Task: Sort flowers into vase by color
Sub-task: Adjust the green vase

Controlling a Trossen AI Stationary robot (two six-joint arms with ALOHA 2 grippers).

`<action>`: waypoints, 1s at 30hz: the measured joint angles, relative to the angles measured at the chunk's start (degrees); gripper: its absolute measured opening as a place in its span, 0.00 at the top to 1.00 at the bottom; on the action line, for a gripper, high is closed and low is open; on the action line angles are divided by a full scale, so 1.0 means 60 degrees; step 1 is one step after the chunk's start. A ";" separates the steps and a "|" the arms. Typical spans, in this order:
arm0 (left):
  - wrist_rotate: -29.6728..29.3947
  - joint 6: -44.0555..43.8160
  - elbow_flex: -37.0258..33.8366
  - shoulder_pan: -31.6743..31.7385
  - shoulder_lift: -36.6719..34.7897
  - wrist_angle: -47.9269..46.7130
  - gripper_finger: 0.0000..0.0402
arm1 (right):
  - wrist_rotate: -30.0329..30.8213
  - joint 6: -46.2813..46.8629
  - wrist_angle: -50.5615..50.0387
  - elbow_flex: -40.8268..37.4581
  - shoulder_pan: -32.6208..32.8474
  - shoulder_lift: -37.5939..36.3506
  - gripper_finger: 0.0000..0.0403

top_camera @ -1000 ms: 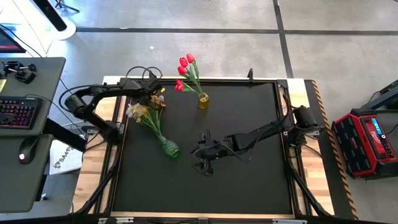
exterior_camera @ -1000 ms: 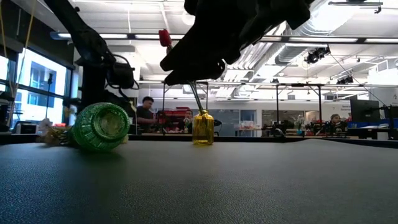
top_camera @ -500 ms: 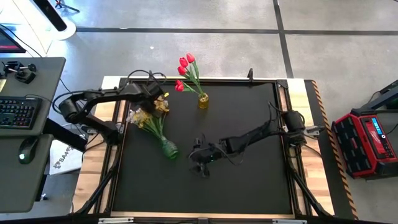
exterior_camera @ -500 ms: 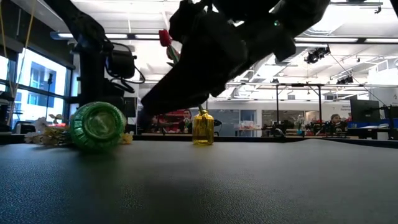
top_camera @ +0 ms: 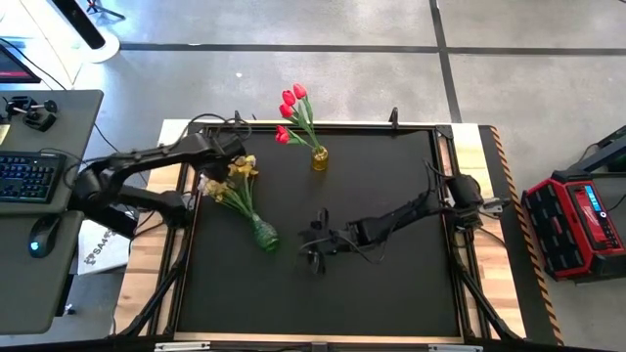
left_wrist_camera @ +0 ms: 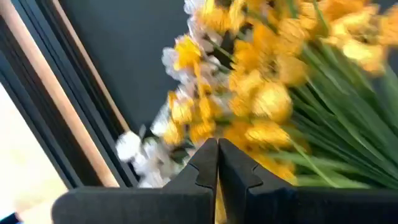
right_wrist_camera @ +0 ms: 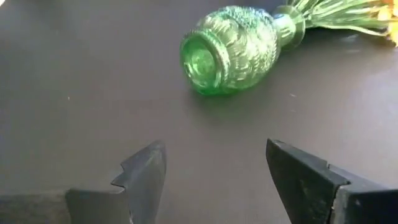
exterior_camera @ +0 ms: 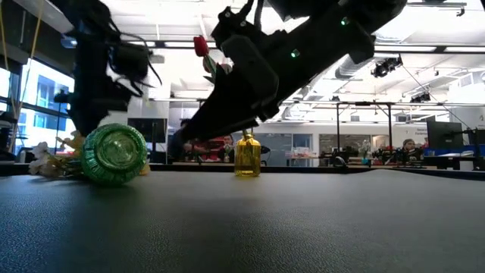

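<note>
A green glass vase [top_camera: 264,235] lies on its side on the black mat, its base facing my right wrist camera [right_wrist_camera: 227,53]. Yellow and white flowers [top_camera: 231,181] stick out of its neck toward the far left. A yellow vase [top_camera: 319,158] stands upright holding red tulips [top_camera: 290,110]. My left gripper [top_camera: 235,156] is shut at the blossom end of the bunch [left_wrist_camera: 261,93]. My right gripper [top_camera: 311,246] is open and low over the mat, just right of the green vase, with the vase ahead of its fingers [right_wrist_camera: 214,152]. My left gripper [left_wrist_camera: 217,146] is shut among the yellow blossoms, and a thin strip of yellow [left_wrist_camera: 217,202] shows between its fingers behind the tips. The fingers hide which part of the flower that is. The rest of the bunch lies on the mat with its stems in the green vase.
The mat's left frame rail [left_wrist_camera: 68,118] runs close beside the blossoms. Bare mat [top_camera: 391,284] stretches across the near and right parts of the table. A desk with a keyboard [top_camera: 29,176] stands off the left side, and a red case [top_camera: 582,220] off the right.
My left gripper has drawn toward the table's left edge, staying at the yellow blossoms. The bunch has shifted with it, and the green vase has slid slightly left on the mat. My right gripper has dropped lower and moved left toward the green vase.
</note>
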 joint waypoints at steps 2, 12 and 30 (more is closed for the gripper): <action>0.0360 -0.0282 0.0000 -0.0058 -0.0610 -0.0173 1.00 | 0.0142 -0.0010 -0.0002 0.0000 0.0009 -0.0035 0.36; 0.0768 -0.2348 0.1420 -0.1972 -0.3054 -0.1288 1.00 | 0.2199 0.1039 -0.2121 0.0000 -0.0072 -0.0726 0.36; -0.0904 -1.2370 0.1880 -1.0709 -0.0264 0.0591 1.00 | 0.2519 -0.0249 -0.2173 0.0000 -0.0072 -0.0763 0.36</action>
